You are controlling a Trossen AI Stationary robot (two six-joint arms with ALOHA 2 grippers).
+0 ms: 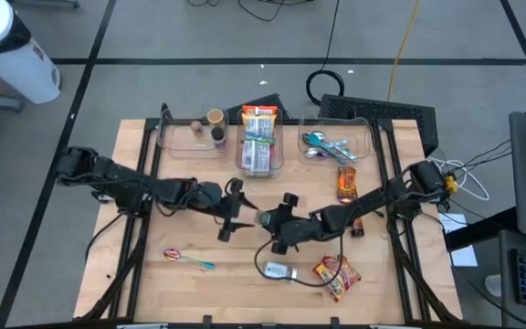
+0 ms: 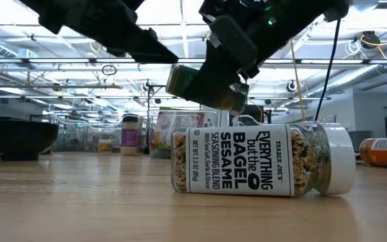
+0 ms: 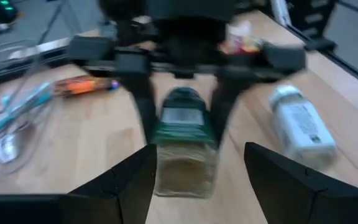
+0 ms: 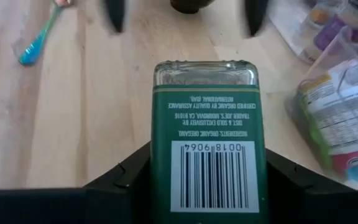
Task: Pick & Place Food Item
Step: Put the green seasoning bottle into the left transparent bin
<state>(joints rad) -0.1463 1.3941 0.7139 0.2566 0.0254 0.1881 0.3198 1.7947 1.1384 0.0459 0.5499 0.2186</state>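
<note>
Right jaws — tight on green-labelled jar (image 4: pixel 205 165)

bright overhead lighting; soft shadows; left wrist view motion-blurred.

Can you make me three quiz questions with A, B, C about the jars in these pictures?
1. Where is the clear glass seasoning jar full of seeds?
A in a bin
B on the wooden table
C on the floor

2. What colour is its cap?
A red
B black
C white

3. What is the green-labelled glass jar doing?
A lying flat on the table
B held up in a robot hand
C standing in a bin

Answers:
1 B: the seasoning jar lies on its side on the wooden table.
2 C: the cap is white.
3 B: the right hand grips the green-labelled jar above the table.
</note>
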